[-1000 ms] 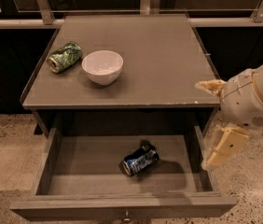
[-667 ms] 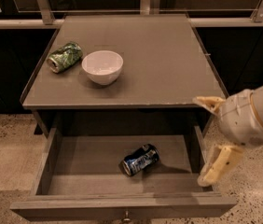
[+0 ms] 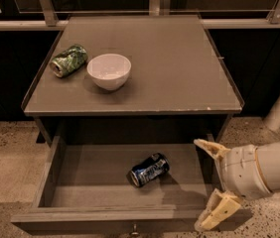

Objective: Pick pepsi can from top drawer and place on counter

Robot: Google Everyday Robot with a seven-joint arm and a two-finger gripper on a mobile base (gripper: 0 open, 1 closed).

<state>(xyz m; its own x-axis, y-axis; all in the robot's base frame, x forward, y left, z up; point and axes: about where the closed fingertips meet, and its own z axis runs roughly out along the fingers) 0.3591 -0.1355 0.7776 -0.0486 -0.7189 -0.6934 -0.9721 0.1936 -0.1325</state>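
Note:
The pepsi can (image 3: pixel 150 169), dark blue with white markings, lies on its side in the open top drawer (image 3: pixel 85 175), right of centre. The counter (image 3: pixel 175 68) is above the drawer. My gripper (image 3: pixel 210 182) is at the drawer's right end, to the right of the can and apart from it. Its two cream fingers are spread wide, one finger (image 3: pixel 207 148) over the drawer's right side and the other (image 3: pixel 218 211) by its front right corner. It holds nothing.
A green patterned can (image 3: pixel 69 60) lies on its side at the counter's left. A white bowl (image 3: pixel 109 71) stands beside it. A metal rail (image 3: pixel 130 21) runs behind the counter. Speckled floor (image 3: pixel 6 162) surrounds the cabinet.
My gripper has moved down and towards the drawer's front right corner, with its fingers still spread. The pepsi can has not moved.

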